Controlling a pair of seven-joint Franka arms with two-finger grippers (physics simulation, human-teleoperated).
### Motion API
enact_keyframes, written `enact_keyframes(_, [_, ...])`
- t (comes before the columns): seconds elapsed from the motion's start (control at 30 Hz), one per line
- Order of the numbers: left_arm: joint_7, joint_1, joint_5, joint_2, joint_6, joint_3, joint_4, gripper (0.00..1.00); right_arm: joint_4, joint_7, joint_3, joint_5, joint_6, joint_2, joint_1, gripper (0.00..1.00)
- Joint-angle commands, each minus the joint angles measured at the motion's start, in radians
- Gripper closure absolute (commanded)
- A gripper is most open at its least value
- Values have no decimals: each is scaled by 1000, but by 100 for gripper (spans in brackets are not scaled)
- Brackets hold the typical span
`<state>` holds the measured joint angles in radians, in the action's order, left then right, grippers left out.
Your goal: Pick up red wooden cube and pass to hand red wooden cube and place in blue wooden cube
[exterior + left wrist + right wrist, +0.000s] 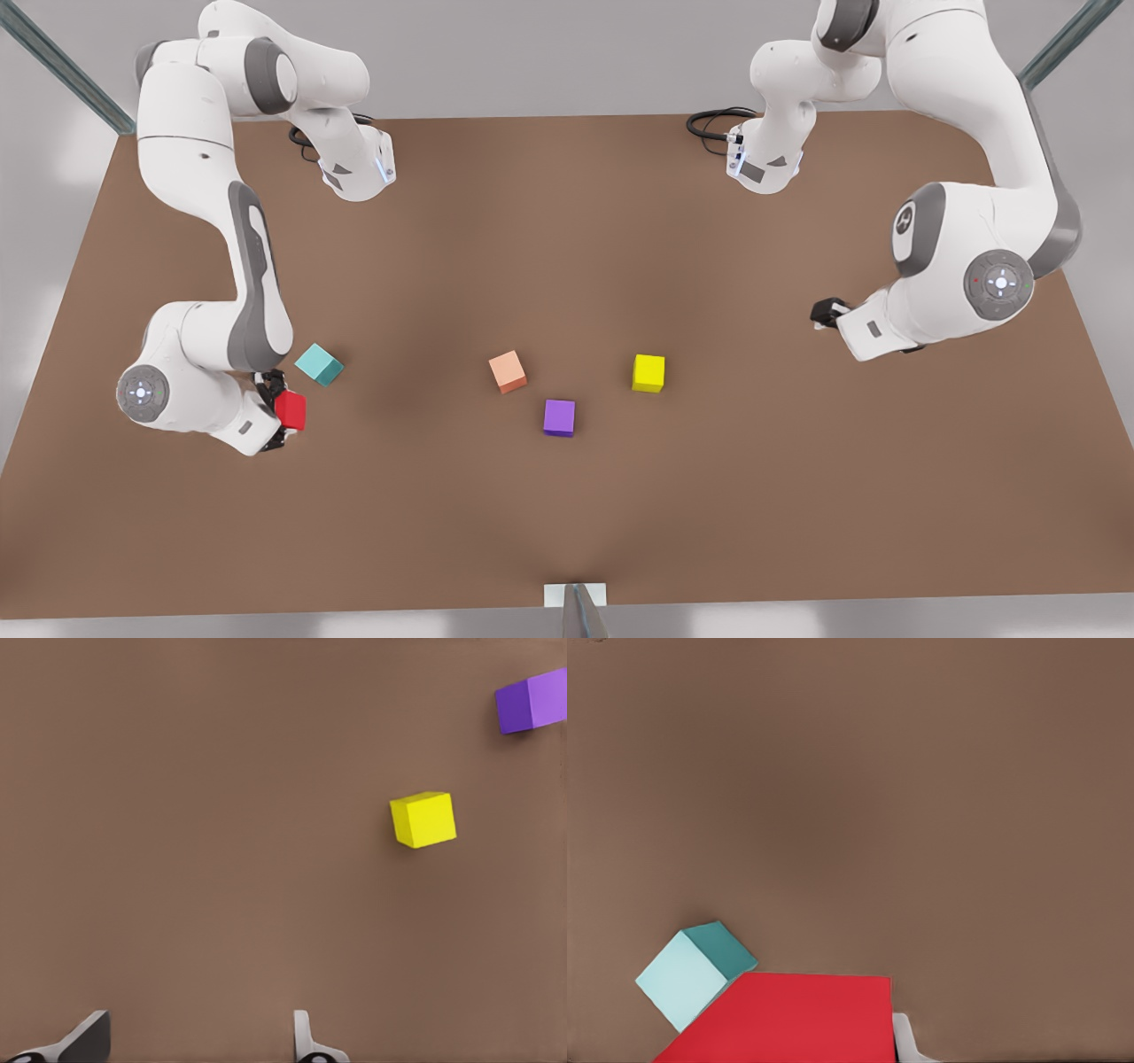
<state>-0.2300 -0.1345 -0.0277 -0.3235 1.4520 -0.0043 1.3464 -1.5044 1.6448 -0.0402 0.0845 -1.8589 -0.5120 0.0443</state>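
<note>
The red wooden cube point(291, 410) sits between the fingers of my right gripper point(283, 409), which is shut on it at the front view's left, low over the table. In the right wrist view the red cube point(797, 1019) looms large, with one pale fingertip point(907, 1041) beside it. The teal blue wooden cube point(319, 364) rests on the table just beyond it, close by but apart, and also appears as the teal cube point(691, 974). My left gripper point(822, 312) hangs at the front view's right, open with nothing between its fingers point(89, 1036).
A salmon-orange cube point(508, 371), a purple cube point(559, 416) and a yellow cube point(648, 373) lie near the table's middle. The yellow cube point(423, 819) and purple cube point(532, 700) lie ahead of the left gripper. The brown table point(567, 221) is bare but for the cubes between the arms.
</note>
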Motion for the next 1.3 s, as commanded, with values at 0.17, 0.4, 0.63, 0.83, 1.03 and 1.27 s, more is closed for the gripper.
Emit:
enact_keyframes(0.17, [230, 1, -110, -22, -12, -2, -1, 0, -283, -806, 5, -28, -301, 124, 9, 51])
enact_keyframes(0.4, [227, 4, -109, -25, -25, -2, 3, 0, -476, -806, 2, -29, -487, 181, 16, 51])
enact_keyframes(0.63, [227, 10, -109, -31, -36, -2, 3, 0, -582, -806, 0, -29, -552, 211, 14, 50])
enact_keyframes(0.83, [227, 10, -109, -39, -50, 0, 3, 0, -671, -806, 0, -29, -583, 247, 3, 50])
enact_keyframes(1.03, [228, 9, -109, -40, -50, -2, 3, 0, -746, -806, 0, -29, -654, 259, 3, 50])
enact_keyframes(1.27, [228, 9, -109, -40, -52, -2, 3, 0, -743, -798, -1, -29, -652, 253, -12, 26])
